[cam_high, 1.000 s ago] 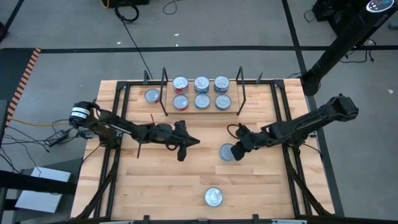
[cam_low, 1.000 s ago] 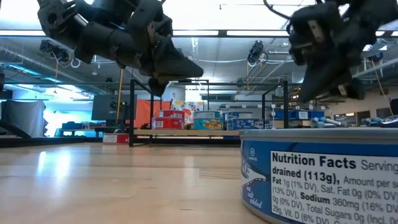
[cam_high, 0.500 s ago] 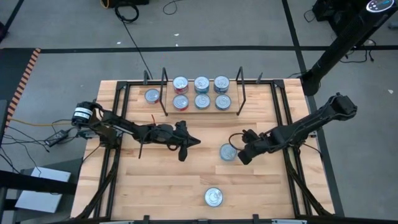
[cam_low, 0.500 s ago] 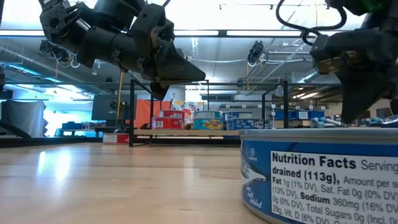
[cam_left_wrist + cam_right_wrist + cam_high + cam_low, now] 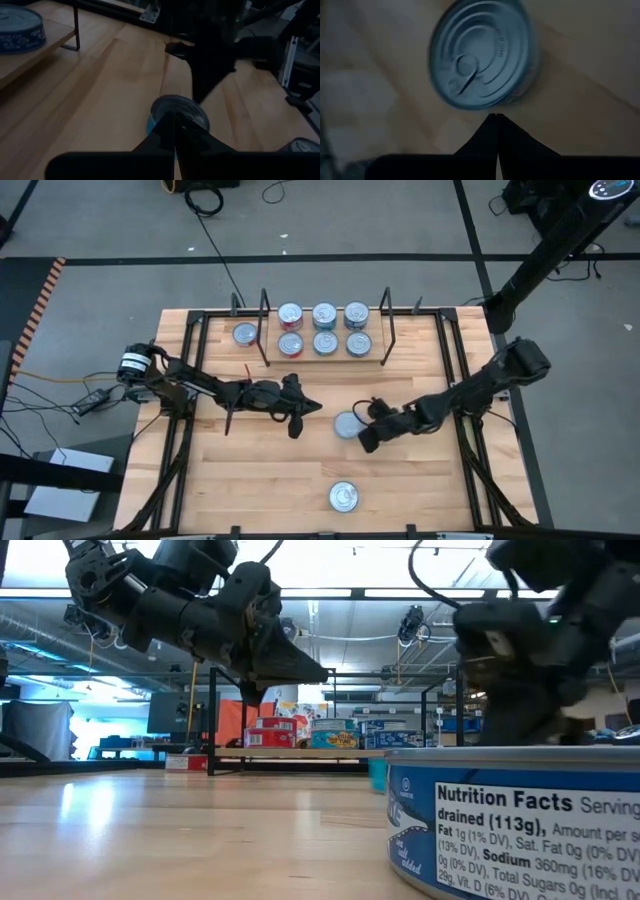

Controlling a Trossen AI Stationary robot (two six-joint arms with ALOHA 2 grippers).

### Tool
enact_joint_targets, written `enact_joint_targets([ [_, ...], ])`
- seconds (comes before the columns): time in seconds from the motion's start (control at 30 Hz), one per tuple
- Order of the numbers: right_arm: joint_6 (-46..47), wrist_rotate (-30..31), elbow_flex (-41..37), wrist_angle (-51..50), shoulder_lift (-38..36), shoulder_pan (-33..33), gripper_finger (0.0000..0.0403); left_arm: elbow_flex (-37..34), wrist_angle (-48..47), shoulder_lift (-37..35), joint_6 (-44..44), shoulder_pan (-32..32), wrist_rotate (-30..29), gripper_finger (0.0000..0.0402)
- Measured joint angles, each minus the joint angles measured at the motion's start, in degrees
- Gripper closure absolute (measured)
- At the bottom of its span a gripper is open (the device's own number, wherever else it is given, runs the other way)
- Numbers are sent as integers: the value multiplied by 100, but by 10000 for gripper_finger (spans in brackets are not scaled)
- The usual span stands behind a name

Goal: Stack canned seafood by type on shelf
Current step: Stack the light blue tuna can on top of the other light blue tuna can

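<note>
High view: shelf point(image 5: 325, 360) at the far side of the worktop point(image 5: 250, 480), carrying six tins in two rows, one column red-sided, the rest blue as far as can be told. Left over: one tin point(image 5: 245, 334) just outside the shelf's left end frame, one blue tin point(image 5: 347, 425) lying just ahead of the right jaws point(image 5: 366, 438), one near tin point(image 5: 343, 497) at the near edge. Left jaws point(image 5: 302, 409) hover mid-worktop, well apart from any tin.

Low view: the near tin point(image 5: 515, 820) fills the foreground; shelf point(image 5: 300, 752) and its tins far behind. Both arms hang above.

Left wrist view: left jaws point(image 5: 175, 132) pressed together, empty; the blue tin point(image 5: 179, 112) lies beyond their tips.

Right wrist view: right jaws point(image 5: 496, 120) pressed together, pinching nothing; the blue tin point(image 5: 482, 52) is just past the tips, possibly touched.

Progress, judged: roughly two thirds shelved; three tins remain to be placed.
</note>
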Motion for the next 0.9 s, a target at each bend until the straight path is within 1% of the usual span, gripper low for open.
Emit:
enact_joint_targets([
  [0.07, -63, -6, 2, 526, 200, -11, 392, -2, -4, 1, 0, 0, 0, 396],
  [0.17, -68, -68, 6, 883, 324, -9, 392, -2, 16, -1, 0, 0, -27, 396],
  [0.33, -198, -107, 5, 845, 182, 53, 392, -2, -46, -1, -2, 0, -101, 396],
  [0.5, -848, -90, 162, 715, 58, 151, 392, -2, -51, -1, 0, 0, -118, 396],
  [0.6, -1564, 50, 418, 437, 57, 200, 394, -2, -53, -1, 113, 0, -120, 396],
  [0.73, -2657, 413, 838, -425, 57, 214, 395, -2, -51, -1, 348, 0, -120, 396],
  [0.83, -3184, 589, 1118, -1104, 57, 129, 395, 2, 0, 74, 485, 18, -124, 396],
  [0.9, -3426, 638, 1248, -1423, 72, 40, 395, 2, 17, 219, 388, 50, -117, 396],
])
